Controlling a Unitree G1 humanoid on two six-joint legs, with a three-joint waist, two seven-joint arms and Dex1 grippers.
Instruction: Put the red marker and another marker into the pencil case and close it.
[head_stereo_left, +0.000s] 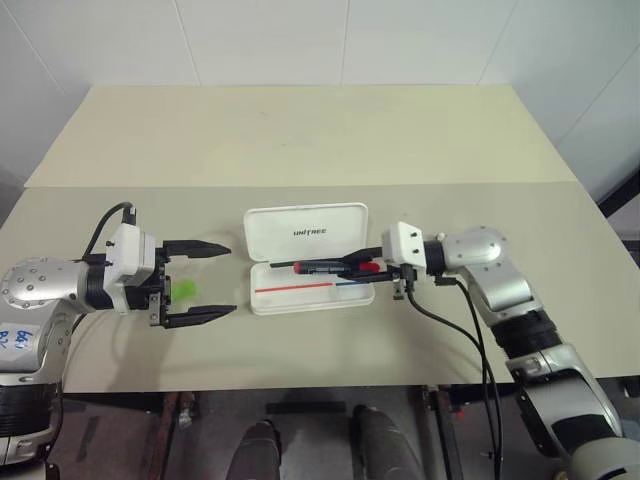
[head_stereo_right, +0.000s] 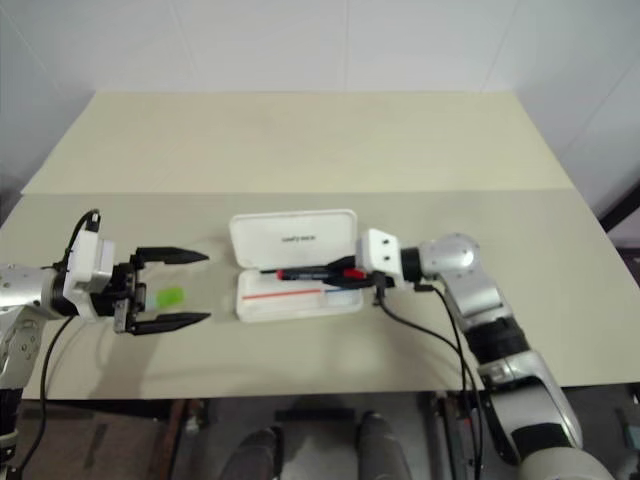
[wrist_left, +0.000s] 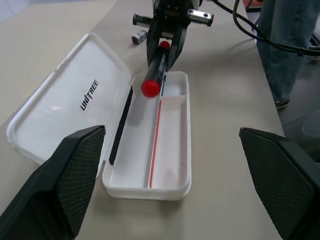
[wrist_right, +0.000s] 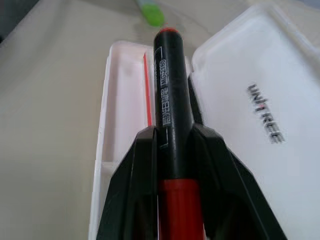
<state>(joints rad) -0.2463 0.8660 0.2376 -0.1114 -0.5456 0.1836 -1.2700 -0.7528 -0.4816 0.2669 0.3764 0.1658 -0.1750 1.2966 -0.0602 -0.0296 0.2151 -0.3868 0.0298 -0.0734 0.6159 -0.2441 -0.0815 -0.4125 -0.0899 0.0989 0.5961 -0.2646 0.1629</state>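
The white pencil case (head_stereo_left: 262, 300) lies open mid-table, its lid (head_stereo_left: 305, 232) with "UNITREE" lettering folded back flat. A thin red-and-blue line runs inside the tray. My right gripper (head_stereo_left: 348, 268) is shut on the red marker (head_stereo_left: 318, 267), a black barrel with red cap. It holds the marker level just over the tray, pointing toward my left arm; the marker's red end (wrist_left: 150, 88) faces the left wrist view. The other marker (head_stereo_left: 185, 290), green, lies on the table left of the case. My left gripper (head_stereo_left: 230, 279) hangs open around it, fingers wide apart and not touching it.
A small grey-silver object (wrist_left: 139, 36) rests on the table beyond the case, near my right gripper. A person's legs (wrist_left: 285, 50) stand past the table's front edge in the left wrist view. Black cables (head_stereo_left: 470, 340) trail from my right wrist. The table's front edge (head_stereo_left: 320, 385) is close.
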